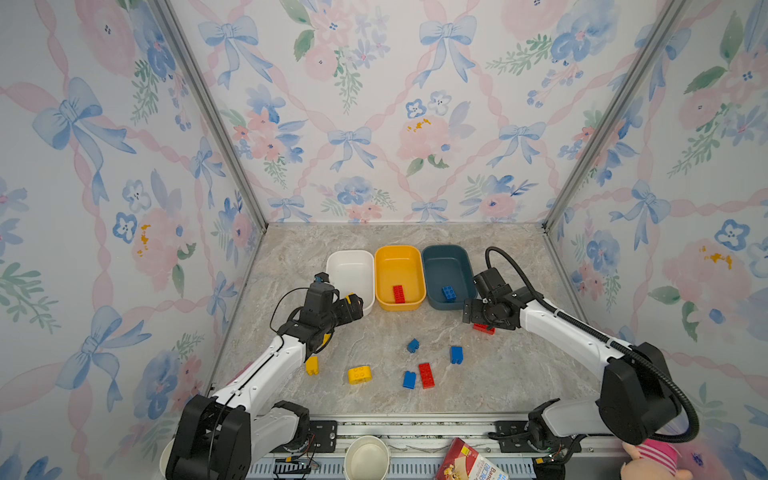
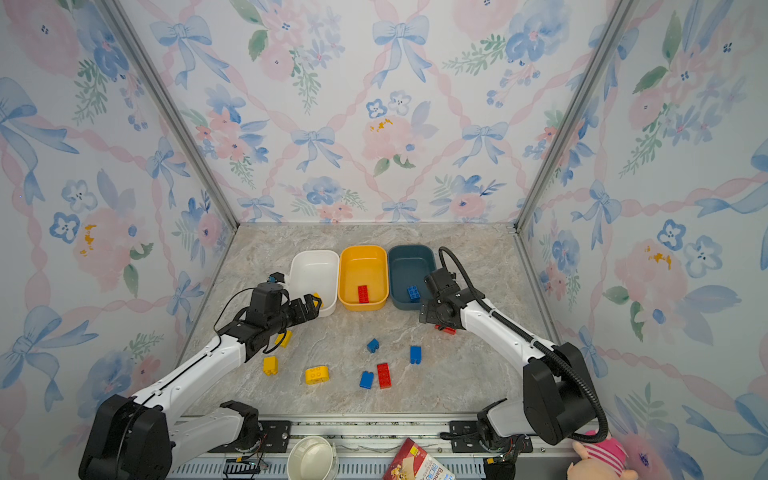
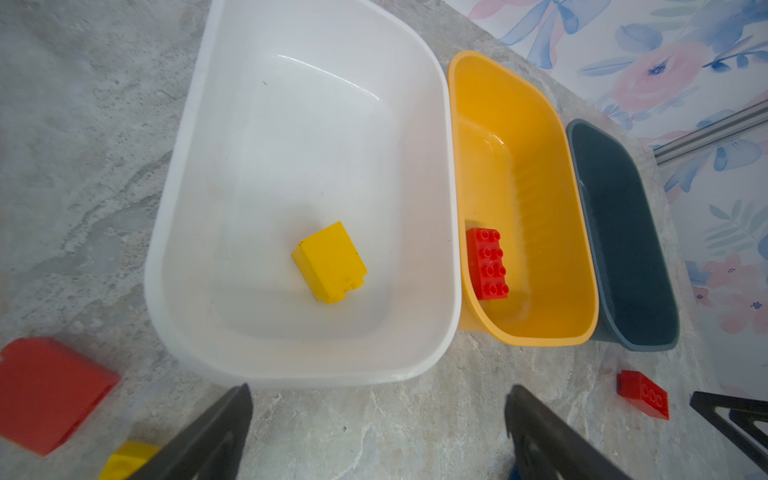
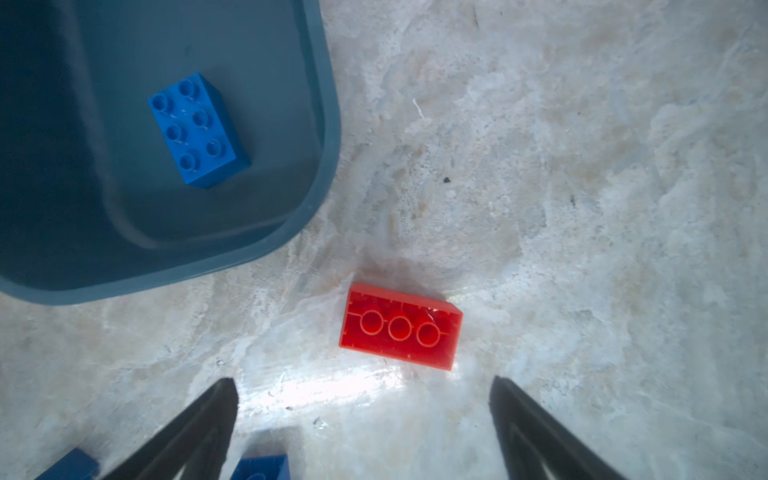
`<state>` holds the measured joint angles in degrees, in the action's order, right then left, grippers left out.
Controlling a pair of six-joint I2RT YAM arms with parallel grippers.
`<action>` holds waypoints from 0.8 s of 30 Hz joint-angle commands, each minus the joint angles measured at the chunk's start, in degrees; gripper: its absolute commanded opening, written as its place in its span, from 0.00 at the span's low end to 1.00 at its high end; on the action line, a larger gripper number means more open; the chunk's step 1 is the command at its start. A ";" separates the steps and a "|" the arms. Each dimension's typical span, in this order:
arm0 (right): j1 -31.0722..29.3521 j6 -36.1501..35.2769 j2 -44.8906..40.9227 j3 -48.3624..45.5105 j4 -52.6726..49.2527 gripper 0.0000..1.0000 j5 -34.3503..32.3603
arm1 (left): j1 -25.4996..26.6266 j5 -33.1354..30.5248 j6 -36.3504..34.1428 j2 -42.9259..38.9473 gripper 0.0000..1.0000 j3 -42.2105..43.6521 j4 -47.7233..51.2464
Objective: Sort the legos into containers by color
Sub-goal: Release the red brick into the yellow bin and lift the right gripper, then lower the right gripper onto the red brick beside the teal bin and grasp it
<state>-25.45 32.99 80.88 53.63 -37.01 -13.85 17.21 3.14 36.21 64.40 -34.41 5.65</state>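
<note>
both grippers hang open, empty: left gripper (image 3: 379,395) by the white tub (image 3: 291,124), right gripper (image 4: 362,380) over a flipped red lego (image 4: 401,326) just beside the teal tub (image 4: 328,137). other legos (image 1: 456,354) lie loose on the table (image 1: 519,374). likely snag: a jaw clips that rim, or red lands in teal.

Only the box (image 1: 469,461) bears print — seemingly "Ban…" (rest unreadable).

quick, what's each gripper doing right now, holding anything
left gripper: open, empty, by the white tub
right gripper: open, empty, over a loose red brick
</note>
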 commanded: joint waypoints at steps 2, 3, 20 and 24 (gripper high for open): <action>1.87 2.43 0.00 -2.73 1.28 0.97 -2.15 | -0.28 1.09 -0.24 0.61 0.97 -2.15 -0.52; 2.05 4.38 0.05 -3.34 2.09 0.97 -2.15 | -0.31 1.00 -0.28 0.70 0.97 -2.26 -0.50; 3.47 6.95 6.86 -5.89 10.90 0.98 -1.08 | -0.26 1.26 -0.25 0.74 0.98 -1.75 -0.47; 3.66 7.02 8.04 -6.16 11.52 1.00 -1.01 | -0.27 1.17 -0.26 0.74 0.98 -1.65 -0.49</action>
<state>-22.24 39.09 87.85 48.27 -26.37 -14.83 17.21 3.95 36.21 64.97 -35.64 5.61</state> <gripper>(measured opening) 0.994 0.979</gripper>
